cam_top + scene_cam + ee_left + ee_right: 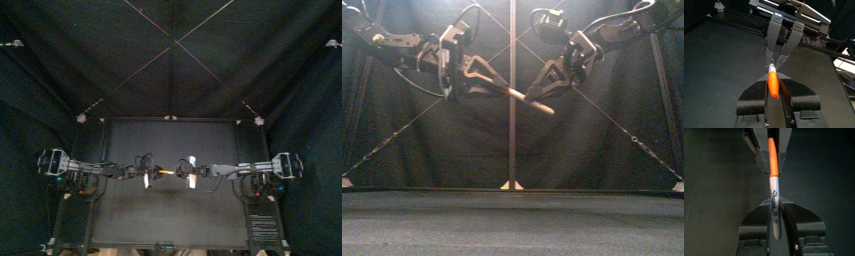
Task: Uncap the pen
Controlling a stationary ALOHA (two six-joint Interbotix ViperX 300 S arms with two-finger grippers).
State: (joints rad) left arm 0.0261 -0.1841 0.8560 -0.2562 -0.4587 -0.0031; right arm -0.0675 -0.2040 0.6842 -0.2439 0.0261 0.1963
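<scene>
Aloft, the capped pen [774, 185] — left gripper [773, 80] clamps its orange cap [773, 89] (right gripper [775, 203] clamps the barrel [775, 193]).

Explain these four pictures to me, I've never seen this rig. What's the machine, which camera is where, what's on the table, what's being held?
It is a robot with two black arms at a small black table inside a curtained booth. One picture looks down from high above, and one looks level across from the table's front edge. The other two come from cameras on the arms' wrists, so each shows its own jaws at the bottom. I see nothing lying on the table. Both arms hold one marker pen in the air between them. The left gripper is shut on its orange cap, and the right gripper is shut on the grey printed barrel. The cap looks still on.
</scene>
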